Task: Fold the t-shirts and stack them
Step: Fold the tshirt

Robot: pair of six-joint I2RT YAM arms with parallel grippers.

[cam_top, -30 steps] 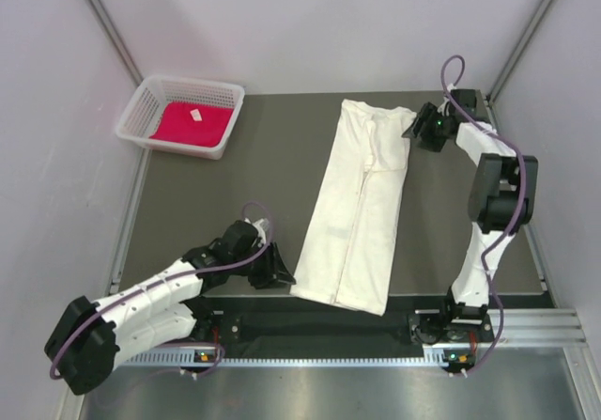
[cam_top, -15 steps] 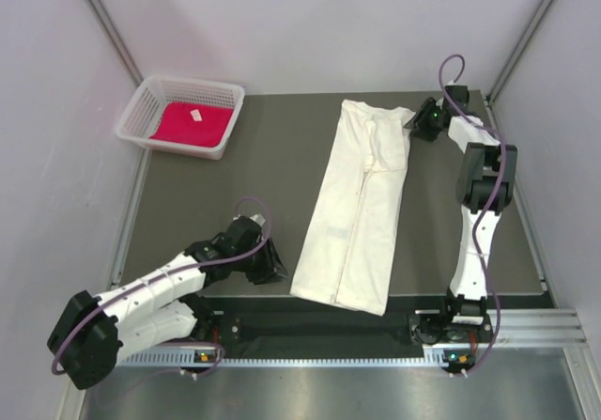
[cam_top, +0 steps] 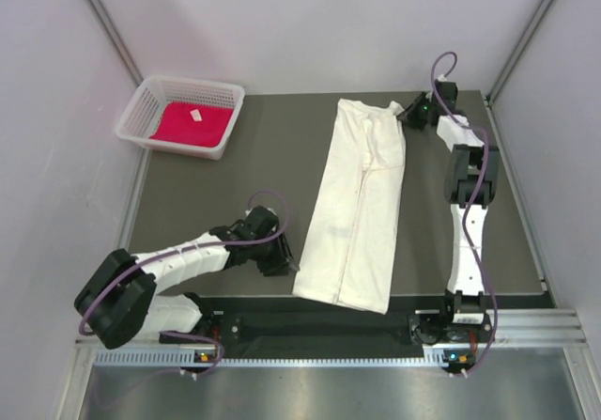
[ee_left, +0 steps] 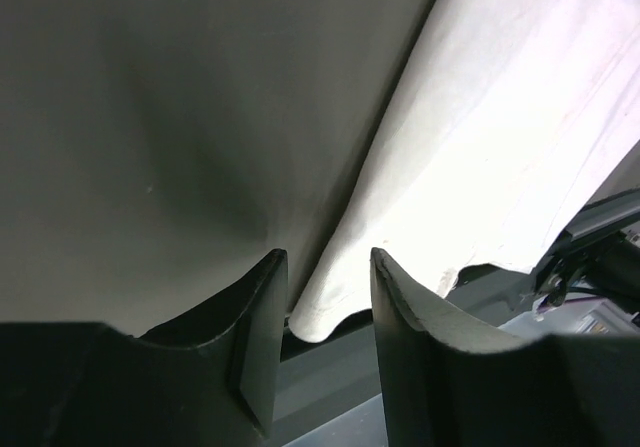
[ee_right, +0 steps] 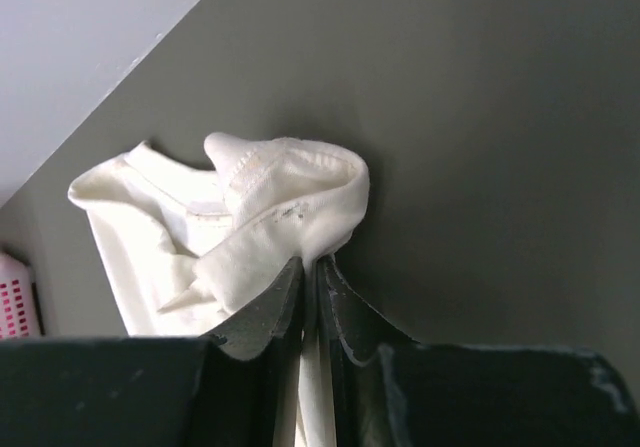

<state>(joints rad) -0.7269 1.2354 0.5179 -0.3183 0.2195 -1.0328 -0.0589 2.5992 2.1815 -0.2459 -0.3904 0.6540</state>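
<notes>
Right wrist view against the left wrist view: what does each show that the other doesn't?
Only the right wrist: the right gripper shut on the bunched collar end of the cream-white t-shirt. Only the left wrist: the left gripper open, its fingers either side of the shirt's near corner at the table edge. Both: the same shirt lying on the dark table.

You see a white mesh basket at the far left corner of the dark grey tabletop, beside a pale wall.
</notes>
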